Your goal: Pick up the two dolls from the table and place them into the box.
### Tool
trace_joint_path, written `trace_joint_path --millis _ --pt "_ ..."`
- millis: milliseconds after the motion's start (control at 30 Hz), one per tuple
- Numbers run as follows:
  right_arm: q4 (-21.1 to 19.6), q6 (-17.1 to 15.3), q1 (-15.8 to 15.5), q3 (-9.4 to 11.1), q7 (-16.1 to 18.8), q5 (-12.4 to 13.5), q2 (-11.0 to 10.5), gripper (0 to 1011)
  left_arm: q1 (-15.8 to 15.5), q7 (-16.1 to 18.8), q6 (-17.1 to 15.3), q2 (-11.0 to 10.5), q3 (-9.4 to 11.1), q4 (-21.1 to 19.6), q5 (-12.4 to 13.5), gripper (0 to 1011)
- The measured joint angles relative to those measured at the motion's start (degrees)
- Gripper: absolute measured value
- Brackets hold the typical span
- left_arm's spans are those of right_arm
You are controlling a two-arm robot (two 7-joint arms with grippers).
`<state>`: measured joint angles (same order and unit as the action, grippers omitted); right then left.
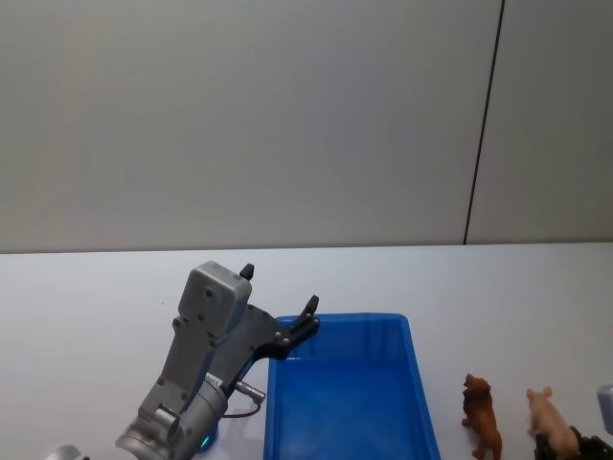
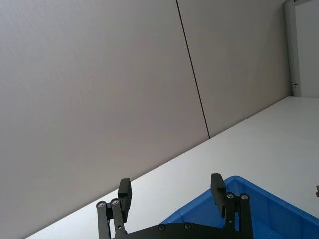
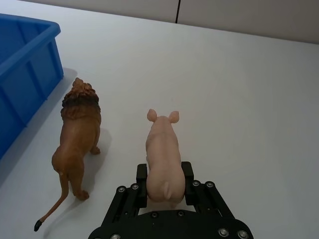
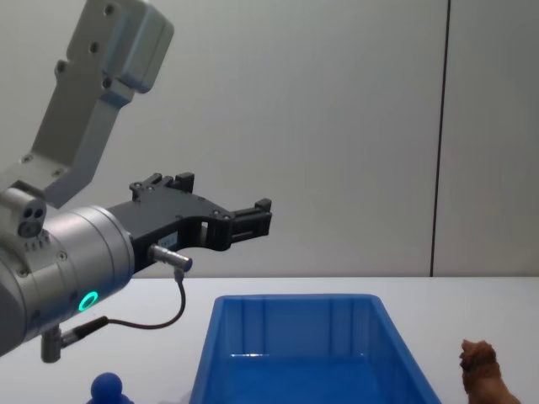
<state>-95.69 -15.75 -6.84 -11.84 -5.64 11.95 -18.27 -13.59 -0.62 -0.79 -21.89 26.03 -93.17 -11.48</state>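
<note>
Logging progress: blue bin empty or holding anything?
Empty where visible: bin floor is bare blue. Lion and pig stand on the table beside it, right pincer flanking the pig; left pincer open above its corner.

No text, label, brand mark or number can be read on anything here. The box (image 1: 340, 319) has plain blue walls. The reddish-brown doll (image 3: 77, 134) and the pale pink doll (image 3: 162, 154) have unmarked bodies, and the counter (image 3: 239, 99) is blank white. The left arm's grey housing (image 4: 76, 261), seen close in the chest view, carries a small lit green ring (image 4: 88, 300). It may bear fine print beside that ring, but nothing there is legible.
</note>
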Motion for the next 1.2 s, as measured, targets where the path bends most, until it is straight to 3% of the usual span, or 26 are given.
trace_joint_path --millis 667,1200 --pt "-4.2 5.2 0.4 -0.1 2.4 -3.9 0.4 383 0.0 0.0 0.0 0.0 0.0 0.0 0.0 1001" --pt "-4.1 5.5 4.9 -3.1 10.7 -6.0 4.9 383 0.0 0.0 0.0 0.0 0.0 0.0 0.0 1001"
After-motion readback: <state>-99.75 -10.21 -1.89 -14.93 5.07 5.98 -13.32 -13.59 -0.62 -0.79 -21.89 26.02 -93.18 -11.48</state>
